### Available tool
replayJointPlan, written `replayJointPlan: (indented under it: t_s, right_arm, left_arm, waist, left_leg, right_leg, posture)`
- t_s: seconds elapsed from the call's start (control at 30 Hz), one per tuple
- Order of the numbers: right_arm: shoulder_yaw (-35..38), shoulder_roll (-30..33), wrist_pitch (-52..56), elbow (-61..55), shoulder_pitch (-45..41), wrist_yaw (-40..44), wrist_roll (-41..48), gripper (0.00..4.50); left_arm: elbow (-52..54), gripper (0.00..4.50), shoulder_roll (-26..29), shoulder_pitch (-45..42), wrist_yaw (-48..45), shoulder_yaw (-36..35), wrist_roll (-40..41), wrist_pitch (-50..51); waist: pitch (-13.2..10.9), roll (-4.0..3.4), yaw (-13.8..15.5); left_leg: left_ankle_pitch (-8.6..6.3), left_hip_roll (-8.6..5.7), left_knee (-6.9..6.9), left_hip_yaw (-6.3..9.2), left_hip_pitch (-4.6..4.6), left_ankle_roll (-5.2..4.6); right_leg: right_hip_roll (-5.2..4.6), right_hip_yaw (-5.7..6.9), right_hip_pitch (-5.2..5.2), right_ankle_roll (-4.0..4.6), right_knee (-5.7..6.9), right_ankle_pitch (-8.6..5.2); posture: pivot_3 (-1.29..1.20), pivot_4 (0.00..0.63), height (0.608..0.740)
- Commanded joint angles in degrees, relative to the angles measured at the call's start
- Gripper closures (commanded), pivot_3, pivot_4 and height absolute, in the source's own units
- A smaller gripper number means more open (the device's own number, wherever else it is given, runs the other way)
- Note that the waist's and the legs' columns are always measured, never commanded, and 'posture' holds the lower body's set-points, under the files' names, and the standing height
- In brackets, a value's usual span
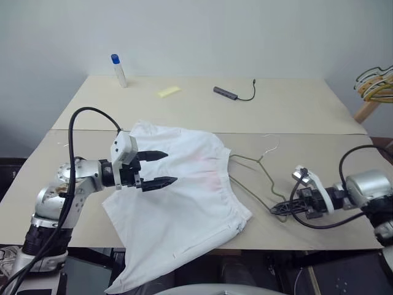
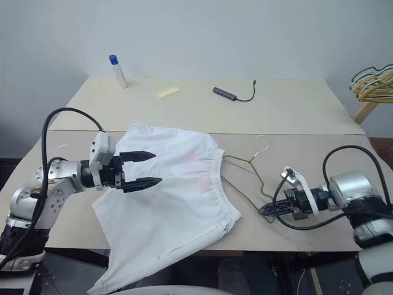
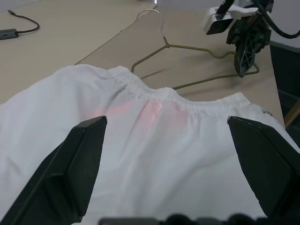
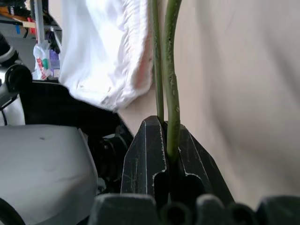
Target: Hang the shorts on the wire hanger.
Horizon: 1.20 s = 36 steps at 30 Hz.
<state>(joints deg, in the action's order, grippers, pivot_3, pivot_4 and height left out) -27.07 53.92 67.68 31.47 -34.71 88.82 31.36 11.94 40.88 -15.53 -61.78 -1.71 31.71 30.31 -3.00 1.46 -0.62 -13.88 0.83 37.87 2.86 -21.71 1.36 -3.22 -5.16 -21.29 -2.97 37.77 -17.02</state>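
**Hanger gripped, shorts not yet on it**

Progress: early to middle. The right gripper (image 1: 281, 209) is clenched on the wire hanger (image 1: 261, 180) at its outer corner near the table's front edge; the right wrist view shows the thin wire pinched between both fingers. The hanger lies flat on the table (image 1: 295, 110), hook pointing toward the far side, and its other shoulder reaches the waistband of the shorts (image 1: 178, 196). Whether that end has slipped under or inside the waistband is hard to tell, the cloth hides it.

The shorts lie spread on the table between the two arms, waistband toward the hanger, faint pink stain near the waist, one leg drooping over the front edge. The left gripper (image 1: 158, 168) hovers just over the cloth with fingers spread wide, holding nothing.

Left to do, by my read: grasp the shorts, get the hanger through or under them, lift so they hang.

Containers: just one, a small bottle (image 1: 119, 70) with a blue cap, standing upright at the far left of the table, cap on; contents can't be made out. Nearby lie a yellow piece (image 1: 168, 91) and a cable adapter (image 1: 232, 93), both loose on the table, well apart from the work.
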Motion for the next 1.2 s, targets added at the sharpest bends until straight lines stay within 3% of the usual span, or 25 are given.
replayJointPlan:
  t_s: [0.03,0.17,0.3,0.57,0.77,1.0,1.2]
  right_arm:
    - [-1.75,-1.50,-3.27,5.05,-3.96,3.68,-1.93,4.50]
    - [0.30,-4.52,-5.12,12.00,-8.09,3.64,-4.71,4.50]
    - [4.18,-3.52,-4.56,11.85,-8.86,3.29,-4.38,4.50]
    - [13.88,-3.42,-7.20,-12.94,-0.47,-9.24,-3.90,4.50]
    - [18.85,-4.38,-9.76,-27.85,2.76,-18.47,-4.61,4.50]
    - [15.29,-2.72,-15.15,-37.29,1.58,-22.93,-10.16,4.50]
    - [10.97,-3.23,-18.39,-41.50,-1.07,-23.18,-13.52,4.50]
  left_arm:
    - [2.07,0.03,-0.17,-0.56,0.96,-1.63,0.92,-0.45]
    - [2.64,0.03,-0.58,-0.22,1.77,-1.78,1.09,-0.40]
    - [2.97,0.03,0.06,0.65,1.17,-2.38,1.19,-0.77]
    - [0.79,0.03,-1.23,-2.19,0.86,-1.70,0.68,-1.77]
    - [-2.20,0.03,-2.32,-10.99,3.99,-4.78,0.51,-3.76]
    - [-7.18,0.03,2.27,-21.98,-0.86,-9.33,3.24,-4.39]
    - [-17.25,0.03,8.82,-25.66,-14.79,-4.07,-1.82,-10.13]
  waist:
    - [0.00,0.00,0.10]
    - [0.00,0.00,0.38]
    - [0.01,-0.02,1.12]
    - [0.02,-0.03,1.29]
    - [0.01,-0.02,1.26]
    - [0.01,-0.01,0.39]
    - [0.01,-0.02,-0.30]
  left_leg:
    - [0.00,0.00,0.00,0.00,-0.01,0.00]
    - [0.00,-0.02,0.01,0.01,0.01,0.00]
    - [0.00,-0.02,0.01,0.04,0.01,0.00]
    - [0.00,-0.01,0.01,0.04,0.01,0.00]
    - [0.00,-0.02,0.02,0.04,-0.03,0.00]
    - [0.00,-0.04,0.03,0.03,-0.17,0.00]
    - [0.01,0.00,0.03,0.04,-0.10,0.00]
  right_leg:
    - [0.00,0.00,-0.01,0.00,0.00,0.00]
    - [-0.01,-0.01,-0.01,0.02,0.06,0.01]
    - [-0.01,0.02,-0.02,0.03,0.13,0.01]
    - [0.00,0.04,-0.04,0.03,0.18,0.01]
    - [0.00,0.04,-0.06,0.02,0.17,0.01]
    - [-0.04,0.03,-0.16,0.01,0.13,0.00]
    - [0.03,0.05,-0.16,0.03,0.20,0.00]
  posture:
    - [0.10,0.000,0.740]
    - [0.10,0.000,0.740]
    - [0.11,0.000,0.740]
    - [0.06,0.000,0.740]
    - [0.04,0.000,0.740]
    - [0.04,0.000,0.740]
    - [0.06,0.000,0.740]
